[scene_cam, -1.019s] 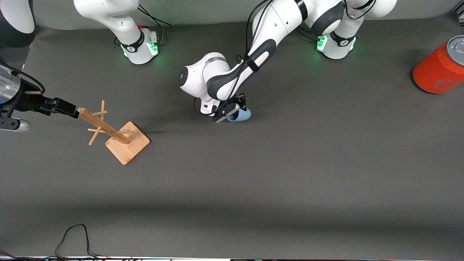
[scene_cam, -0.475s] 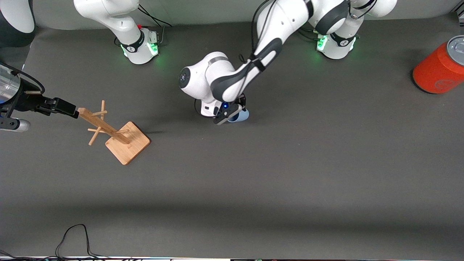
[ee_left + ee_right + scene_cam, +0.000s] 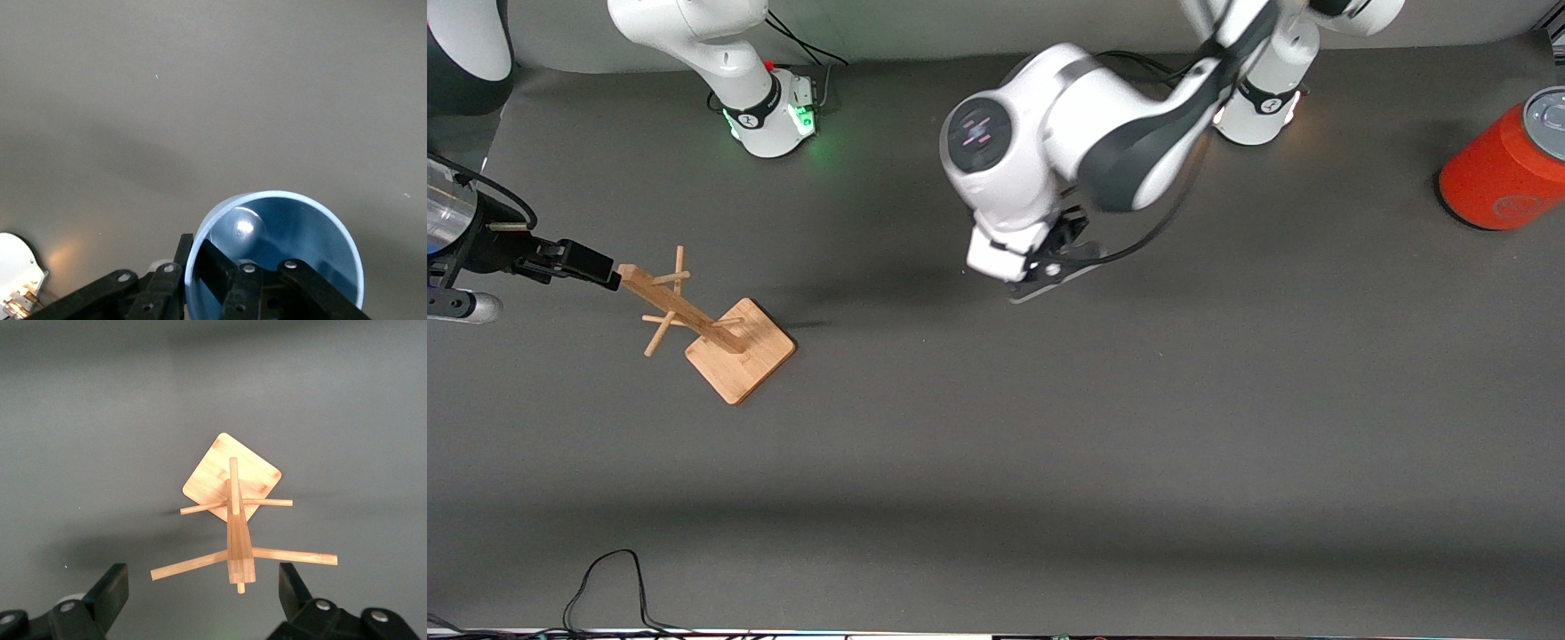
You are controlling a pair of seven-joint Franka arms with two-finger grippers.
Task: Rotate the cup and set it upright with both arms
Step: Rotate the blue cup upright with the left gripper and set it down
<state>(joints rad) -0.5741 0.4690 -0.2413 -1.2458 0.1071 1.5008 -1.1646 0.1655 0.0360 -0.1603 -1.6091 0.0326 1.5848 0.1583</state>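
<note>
Item one, the cup (image 3: 280, 233): pale blue, and we see it only in the left wrist view, mouth open to the camera, rim pinched by the left tool (image 3: 230, 280), one finger inside and one outside the wall. In the front view we cannot find the cup; the left arm's wrist covers it.

Item two, the left tool (image 3: 1049, 271): clamped tight on the cup, raised over the middle of the desk (image 3: 1138, 427).

Item three, the right tool (image 3: 200, 593): fingers spread wide, gripping nothing, hanging over the rack (image 3: 233, 513) at the right arm's end of the desk, where that arm waits.

Item four, the rack (image 3: 711, 324): wooden, pegged post on a square base, standing on the desk.

Item five, the can (image 3: 1507, 164): orange with a grey lid, at the left arm's end of the desk.
</note>
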